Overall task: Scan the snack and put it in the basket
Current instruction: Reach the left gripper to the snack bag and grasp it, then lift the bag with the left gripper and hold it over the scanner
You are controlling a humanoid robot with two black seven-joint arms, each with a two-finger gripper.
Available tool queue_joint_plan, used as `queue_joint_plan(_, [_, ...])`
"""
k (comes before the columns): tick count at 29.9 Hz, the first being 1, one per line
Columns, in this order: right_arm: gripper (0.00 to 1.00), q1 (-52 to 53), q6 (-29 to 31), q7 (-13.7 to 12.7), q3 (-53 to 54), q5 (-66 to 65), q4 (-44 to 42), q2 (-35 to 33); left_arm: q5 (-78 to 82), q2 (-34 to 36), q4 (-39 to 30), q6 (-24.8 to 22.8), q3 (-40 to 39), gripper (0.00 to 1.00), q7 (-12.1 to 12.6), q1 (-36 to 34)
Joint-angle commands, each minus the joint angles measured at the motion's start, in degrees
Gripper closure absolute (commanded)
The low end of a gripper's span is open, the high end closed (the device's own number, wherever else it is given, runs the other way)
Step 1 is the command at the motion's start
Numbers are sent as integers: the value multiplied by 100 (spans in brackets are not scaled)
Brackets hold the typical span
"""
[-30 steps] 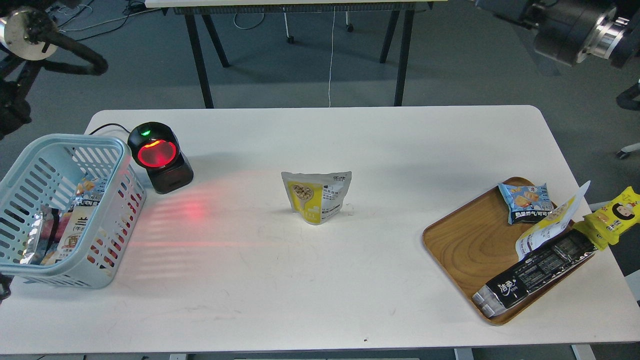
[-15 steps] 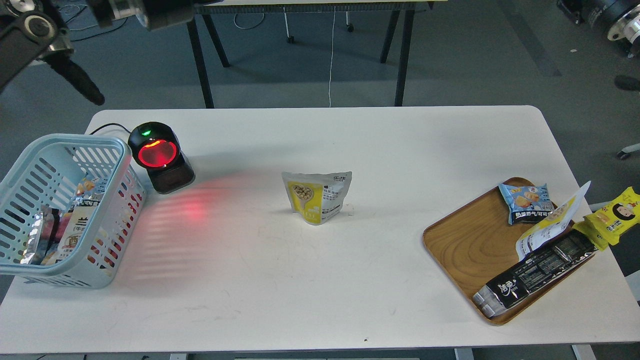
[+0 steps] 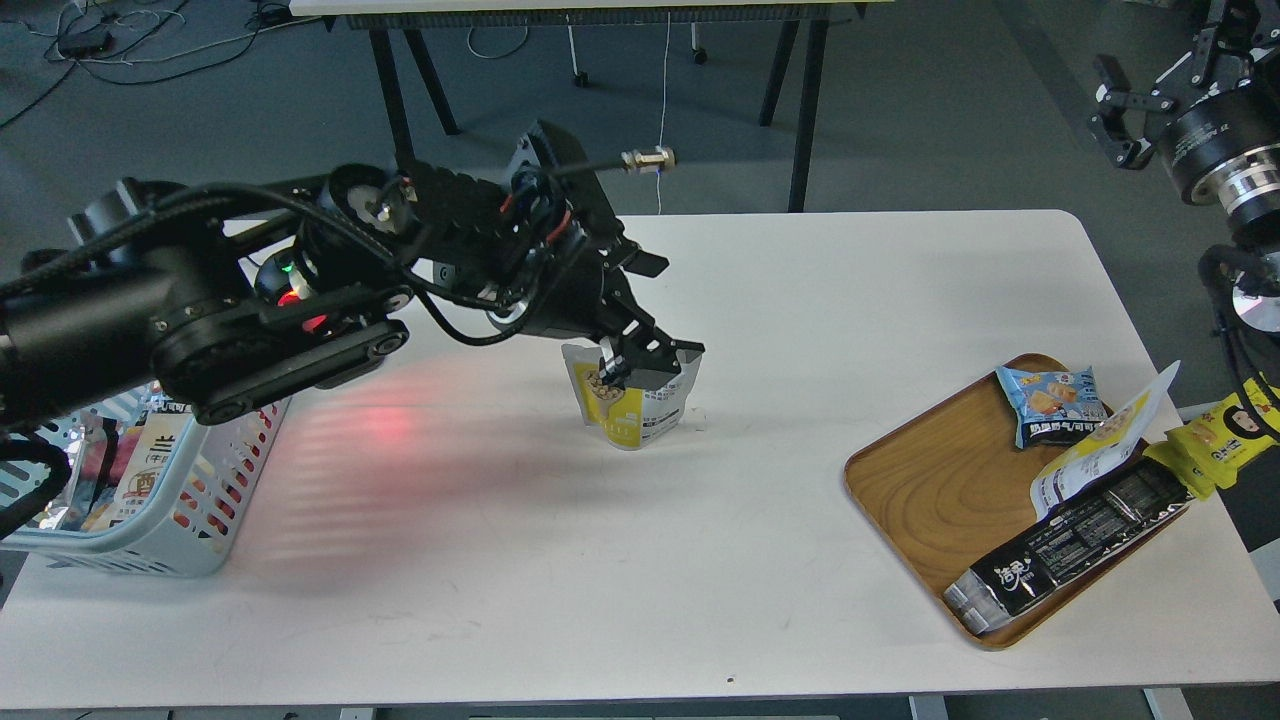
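Observation:
The snack (image 3: 650, 405), a white stand-up pouch with a yellow panel, stands upright in the middle of the white table. My left arm reaches in from the left. My left gripper (image 3: 662, 308) is open right over the pouch; its lower finger overlaps the pouch's top edge, and I cannot tell whether it touches. The pale blue basket (image 3: 205, 500) sits at the table's left edge, half hidden behind my left arm, with several packets inside. My right gripper (image 3: 1112, 115) is open and empty, high at the far right, off the table.
A black scanner (image 3: 290, 282) with a red window is mostly hidden behind my left arm; its red light falls on the table. A brown wooden tray (image 3: 930, 480) at the right holds a light-blue packet (image 3: 1050, 402), a long black packet (image 3: 1070, 545) and a white pouch (image 3: 1100, 452). A yellow packet (image 3: 1232, 432) lies off its edge.
My left arm has swung down from the upper left and now reaches across the scanner and basket to the snack. My right gripper has come further into view at the upper right. The snack has not moved.

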Motion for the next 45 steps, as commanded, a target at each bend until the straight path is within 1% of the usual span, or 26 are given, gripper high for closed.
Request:
queue_joint_plan(1, [3,-8,0,0,18,2,35,-8,391,-48,116,0,186,18,-10,200])
queue_joint_plan(5, [3,-17,-18,0,19,2,245,-8,391,-57,256,0,107,25,25,491])
queue_joint_plan(6, [3,-35,-35,0,19,2,316,-8,391,-48,265,0,107,29,25,526])
queue_joint_plan(8, [3,-44,-53,0,27,11,404,-8,391,-39,292,0,124,40,25,579])
queue_joint_plan(13, [3,-61,-62,0,71,11,527,-8,391,22,424,0,116,76,25,649])
queue_joint_plan(14, [3,-70,-62,0,115,11,536,-8,391,23,432,0,116,81,25,649])
queue_joint_plan(17, [3,-79,-53,0,168,11,571,-34,391,23,450,0,98,88,34,649])
queue_joint_plan(20, [3,-105,-44,0,168,11,571,-60,391,31,450,0,98,99,34,649])
queue_joint_plan(21, [3,-114,-36,0,168,11,571,-69,391,40,450,0,98,100,34,641])
queue_joint_plan(27, [3,-114,-27,0,247,11,562,-104,391,189,371,0,-77,100,34,641])
queue_joint_plan(29, [3,-114,-18,0,291,2,562,-104,391,347,319,0,-244,100,8,641])
queue_joint_plan(32, [3,-123,-18,0,344,11,554,-113,391,812,-58,0,-543,100,-53,667])
queue_joint_plan(34, [3,-123,-9,0,370,2,554,-113,391,1321,-453,0,-657,100,-220,711])
queue_joint_plan(36, [3,-114,-9,0,405,2,554,-113,391,1892,-814,0,-675,100,-439,746])
queue_joint_plan(38, [3,-114,-9,0,423,2,554,-113,391,2332,-999,0,-667,100,-572,799])
queue_joint_plan(40, [3,-114,-9,0,484,2,554,-104,391,2693,-1018,0,-675,100,-686,877])
queue_joint_plan(45, [3,-123,-9,0,563,2,562,-113,391,3282,-1018,0,-675,100,-1011,922])
